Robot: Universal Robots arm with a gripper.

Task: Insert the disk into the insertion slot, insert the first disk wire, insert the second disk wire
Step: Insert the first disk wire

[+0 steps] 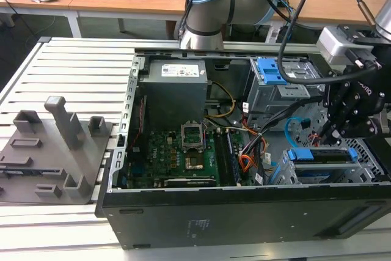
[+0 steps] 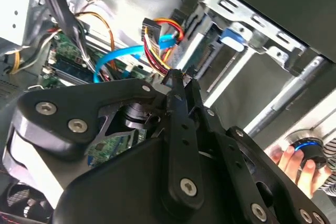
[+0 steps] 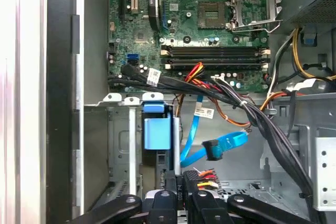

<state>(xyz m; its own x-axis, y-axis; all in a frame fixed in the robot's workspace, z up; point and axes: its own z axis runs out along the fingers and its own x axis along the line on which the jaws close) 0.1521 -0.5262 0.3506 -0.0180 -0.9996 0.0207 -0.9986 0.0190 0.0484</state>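
Note:
The disk (image 1: 321,156), framed by its blue carrier (image 3: 157,129), sits inside the low grey insertion slot (image 1: 282,174) at the case's front corner on the exterior view's right. My gripper (image 1: 336,129) hangs just above it. In both wrist views the fingers (image 2: 176,80) are closed together on the first disk wire (image 2: 157,40), a red, orange and yellow bundle with a black plug (image 3: 202,178) just beyond the fingertips (image 3: 181,190). The second disk wire (image 3: 215,148), a light-blue cable, loops loose beside the disk, its dark plug unattached.
The taller grey cage with a blue latch (image 1: 272,71) stands behind the slot. Black cable bundles (image 3: 262,124) cross between the motherboard (image 1: 183,157) and the cages. A person's hand (image 2: 294,161) holds a black knob outside the case. A grey fixture plate (image 1: 49,151) lies at the exterior view's left.

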